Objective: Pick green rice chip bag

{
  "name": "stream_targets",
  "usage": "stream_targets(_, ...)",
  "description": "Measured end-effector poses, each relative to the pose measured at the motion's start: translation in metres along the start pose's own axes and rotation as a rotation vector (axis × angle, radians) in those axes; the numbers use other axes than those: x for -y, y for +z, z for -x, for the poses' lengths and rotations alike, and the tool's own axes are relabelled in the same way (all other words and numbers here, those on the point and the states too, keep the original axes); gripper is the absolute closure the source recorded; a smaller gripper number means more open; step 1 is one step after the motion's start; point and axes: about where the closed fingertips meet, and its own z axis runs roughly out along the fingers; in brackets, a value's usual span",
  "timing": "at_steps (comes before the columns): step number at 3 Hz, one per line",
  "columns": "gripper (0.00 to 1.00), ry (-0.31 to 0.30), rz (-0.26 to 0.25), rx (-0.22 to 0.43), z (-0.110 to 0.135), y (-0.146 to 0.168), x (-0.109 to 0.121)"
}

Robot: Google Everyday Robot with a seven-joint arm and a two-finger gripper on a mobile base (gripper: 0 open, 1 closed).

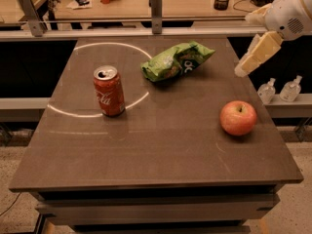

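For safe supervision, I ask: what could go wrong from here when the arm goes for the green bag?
1. The gripper hangs at the right edge of the table, apart from the green rice chip bag; the crumpled glossy foil may slip when pinched.
2. The apple lies nearer the camera than the gripper; a low sweep might roll it.
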Motion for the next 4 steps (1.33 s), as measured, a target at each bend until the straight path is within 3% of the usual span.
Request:
stream_targets(2,0.00,0.040,-0.126,-0.004,0.021,0.043,0.035)
stream_targets(3,0.00,0.073,-0.166,-0.003,0.025,0.070,0.044)
stream_targets(4,0.00,0.073,-0.166,-0.003,0.025,0.071,0.044)
